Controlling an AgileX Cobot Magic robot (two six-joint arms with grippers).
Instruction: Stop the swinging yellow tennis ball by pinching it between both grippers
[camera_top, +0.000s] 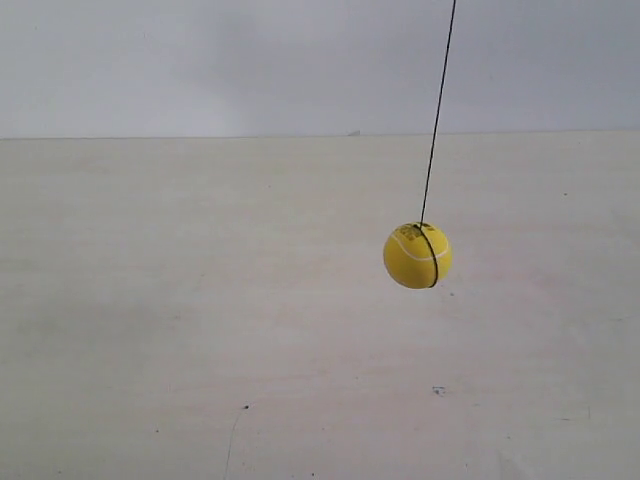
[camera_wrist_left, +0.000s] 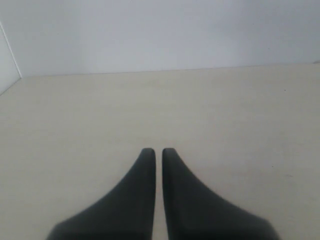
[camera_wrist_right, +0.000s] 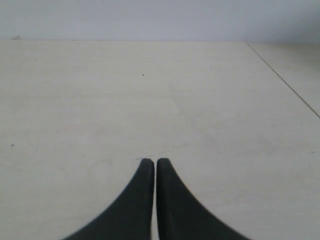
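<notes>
Jaws on my left gripper (camera_wrist_left: 158, 150) stand drawn together, with only a thin slit of pale surface showing between the two black wedge tips, and nothing is held between them. My right gripper (camera_wrist_right: 151, 160) is the same, its tips closed to a hairline gap and empty. Both point out over a pale cream table (camera_wrist_left: 240, 115), lightly scuffed, that runs to a plain grey-white wall (camera_wrist_right: 160, 20); a thin seam line crosses the surface near one edge of the right wrist view. The yellow tennis ball (camera_top: 417, 255) shows in the exterior view, hanging in the air on a thin dark string (camera_top: 437, 110) that slants down from the top edge and runs on round the ball's side. Its white seam and small black marks face the camera, and it touches nothing but the string
</notes>
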